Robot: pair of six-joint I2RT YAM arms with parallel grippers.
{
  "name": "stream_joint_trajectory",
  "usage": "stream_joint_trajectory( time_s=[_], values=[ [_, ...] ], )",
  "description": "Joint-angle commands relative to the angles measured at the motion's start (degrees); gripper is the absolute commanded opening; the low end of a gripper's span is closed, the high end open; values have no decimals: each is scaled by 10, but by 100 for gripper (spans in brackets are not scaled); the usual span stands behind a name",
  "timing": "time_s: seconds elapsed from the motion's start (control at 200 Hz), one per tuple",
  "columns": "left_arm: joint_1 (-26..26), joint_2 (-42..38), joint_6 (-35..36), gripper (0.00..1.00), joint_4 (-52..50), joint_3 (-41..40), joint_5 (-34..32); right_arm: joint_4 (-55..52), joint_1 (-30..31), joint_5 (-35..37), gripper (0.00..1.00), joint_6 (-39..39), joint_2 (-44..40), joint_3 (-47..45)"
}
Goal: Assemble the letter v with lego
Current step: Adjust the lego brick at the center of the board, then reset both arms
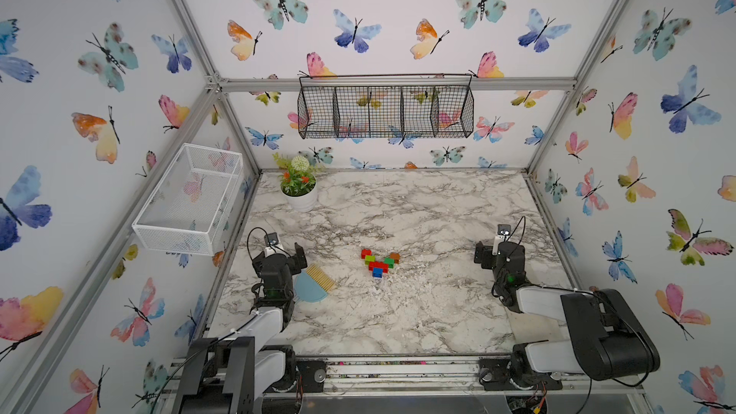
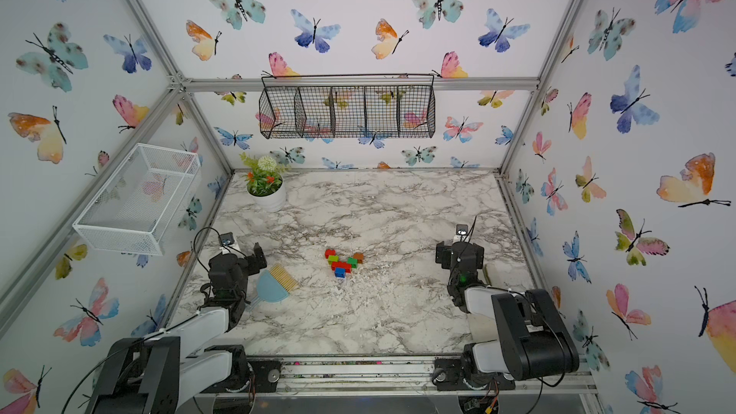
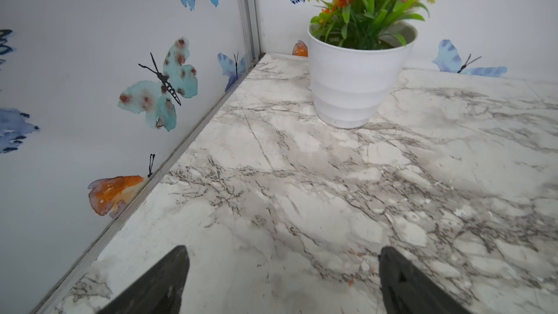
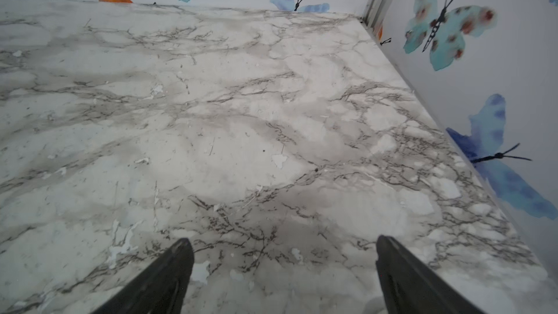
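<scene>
Six glossy studded lego bricks (image 1: 378,264) lie V-shaped; veined marble table (image 1: 418,213).

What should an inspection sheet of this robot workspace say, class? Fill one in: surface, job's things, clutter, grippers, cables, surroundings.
Surface: marble-patterned tabletop, white flecks scattered mid-table.
Job's things: letter v lies assembled mid-table, blue at its point; nothing touches it.
Clutter: hand brush beside the left arm; potted plant in a far corner.
Grippers: left gripper open, empty; right gripper open, empty.
Cables: black cables loop at both wrists, clear of the table.
Surroundings: butterfly walls; black wire basket on the back wall; white mesh basket on a side wall.
</scene>
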Motion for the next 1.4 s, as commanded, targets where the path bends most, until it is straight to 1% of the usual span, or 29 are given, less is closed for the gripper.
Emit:
stream_joint_trajectory(
  time_s=[0.0, 0.05, 0.065, 0.095, 0.13, 0.165, 0.18, 0.195, 0.24, 0.255, 0.28, 0.34, 0.36, 0.385, 0.405, 0.43, 0.475, 0.501, 0.516, 0.561, 0.581, 0.626, 0.666, 0.731, 0.891, 1.391],
  values=[
    [23, 27, -1, 98, 44, 19, 69, 157, -15, -48, 98, -15, 7, -10],
    [23, 26, 6, 98, 50, 17, 85, 136, -21, -58, 98, -22, 7, 0],
    [23, 26, 8, 98, 50, 17, 90, 146, -26, -65, 98, -22, 11, -3],
    [23, 26, 12, 98, 51, 17, 101, 206, -44, -86, 98, -18, 33, -19],
    [23, 28, 19, 98, 53, 16, 119, 277, -72, -109, 99, 8, 75, -45],
    [21, 26, 27, 98, 62, 12, 148, 403, -88, -128, 98, 12, 126, -65],
    [19, 23, 31, 98, 69, 8, 156, 427, -88, -143, 98, 6, 134, -71],
    [16, 21, 32, 98, 76, 4, 161, 420, -88, -156, 98, 1, 130, -69],
    [5, 14, 37, 98, 93, -7, 163, 262, -88, -168, 98, -6, 81, -40],
    [1, 12, 39, 98, 98, -10, 163, 233, -88, -167, 98, -7, 73, -28],
    [-4, 13, 40, 98, 101, -11, 160, 247, -88, -164, 98, -5, 84, -26],
    [-7, 25, 35, 98, 105, -4, 150, 333, -88, -168, 98, -8, 123, -34],
    [-7, 31, 33, 98, 105, -1, 151, 319, -88, -169, 98, -8, 118, -32],
    [-7, 38, 27, 98, 113, 1, 153, 273, -88, -171, 98, -8, 105, -24],
    [-7, 53, 23, 98, 150, -11, 161, 236, -88, -169, 98, -8, 93, -15],
    [-8, 80, 30, 98, 216, -33, 171, 221, -88, -168, 98, -10, 89, -10],
    [-13, 142, 36, 98, 330, -54, 173, 274, -88, -172, 98, -11, 107, -19],
    [-13, 165, 37, 98, 358, -54, 180, 301, -88, -171, 98, -11, 114, -26],
    [-13, 165, 38, 98, 342, -48, 178, 306, -88, -172, 98, -11, 115, -28],
    [-16, 133, 42, 98, 212, -11, 170, 276, -88, -174, 98, -12, 106, -23],
    [-19, 122, 42, 98, 184, -1, 162, 262, -88, -174, 98, -12, 101, -20],
    [-21, 132, 44, 98, 211, -6, 164, 228, -88, -172, 98, -12, 93, -10],
    [-21, 135, 36, 98, 222, -10, 148, 250, -88, -176, 98, -14, 98, -15],
    [-21, 130, 35, 98, 198, -3, 146, 269, -88, -176, 98, -14, 105, -19],
    [-21, 131, 35, 98, 202, -4, 145, 244, -88, -182, 98, -15, 98, -12],
    [-21, 131, 36, 98, 202, -4, 145, 245, -88, -183, 98, -17, 99, -12]
  ],
)
